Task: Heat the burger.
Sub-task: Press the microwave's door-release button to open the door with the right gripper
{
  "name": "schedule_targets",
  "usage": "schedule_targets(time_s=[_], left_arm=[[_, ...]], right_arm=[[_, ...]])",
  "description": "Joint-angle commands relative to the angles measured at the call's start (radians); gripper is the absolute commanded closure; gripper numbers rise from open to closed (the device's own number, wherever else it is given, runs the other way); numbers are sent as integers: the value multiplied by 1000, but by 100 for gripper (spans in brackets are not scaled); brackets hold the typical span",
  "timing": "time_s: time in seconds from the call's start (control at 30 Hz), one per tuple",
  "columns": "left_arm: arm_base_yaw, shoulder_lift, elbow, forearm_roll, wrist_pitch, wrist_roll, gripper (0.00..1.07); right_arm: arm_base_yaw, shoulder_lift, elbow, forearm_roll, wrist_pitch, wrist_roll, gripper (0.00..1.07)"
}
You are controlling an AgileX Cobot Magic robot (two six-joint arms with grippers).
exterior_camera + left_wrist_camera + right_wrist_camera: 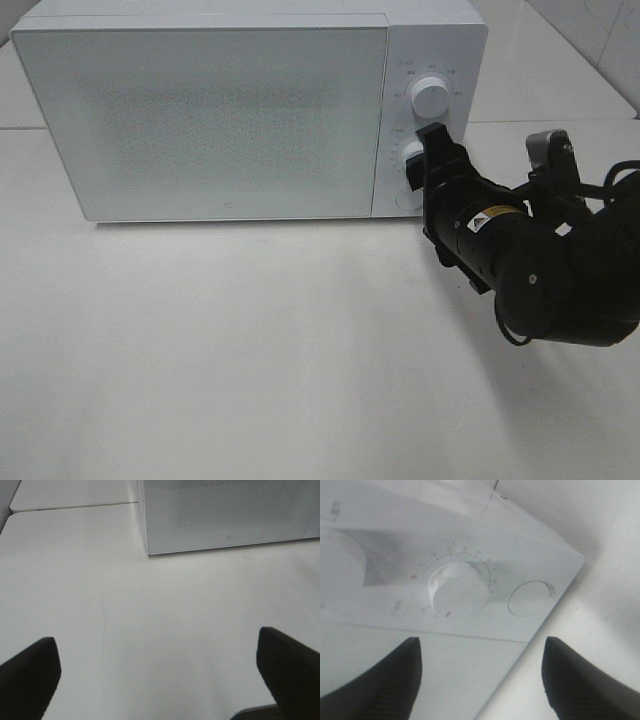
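We see no burger in any view. It may sit behind the shut door of the microwave (200, 120), but the frosted panel hides that. Our right gripper (481, 645) is the nearer one. Its jaws are spread and hold nothing, and it points at the control panel with the lower dial (457, 590) straight ahead between them, untouched. The dial's axis runs along our line of approach. The left gripper (159, 647) hangs spread over the desk (150, 605), well apart from the dials.
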Motion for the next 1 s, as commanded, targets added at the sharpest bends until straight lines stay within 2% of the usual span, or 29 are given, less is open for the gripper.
schedule_targets(time_s=[0.03,0.07,0.1,0.27,0.3,0.53,0.67,0.73,0.77,0.8,0.9,1.0], left_arm=[[3,-20,3,-1,-12,-4,6],[3,-20,3,-1,-12,-4,6],[3,-20,3,-1,-12,-4,6],[3,-20,3,-1,-12,-4,6],[3,-20,3,-1,-12,-4,6],[3,-20,3,0,-12,-4,6],[3,-20,3,0,-12,-4,6],[3,-20,3,0,-12,-4,6],[3,-20,3,0,-12,-4,6],[3,-20,3,0,-12,-4,6],[3,-20,3,0,-12,-4,6],[3,-20,3,0,-12,-4,6]], right_arm=[[1,-76,4,-36,171,-228,41],[1,-76,4,-36,171,-228,41],[1,-116,4,-35,273,-369,41],[1,-173,4,-32,418,-592,41],[-10,-192,4,-33,468,-688,41],[-77,-261,4,-54,704,-947,41],[-102,-291,4,-113,806,-1005,41],[-124,-327,4,-207,932,-1023,41],[-124,-327,4,-207,932,-1023,41],[-139,-350,4,-268,1001,-1022,41],[-140,-389,4,-340,1076,-1015,41],[-140,-434,4,-364,1149,-1014,40]])
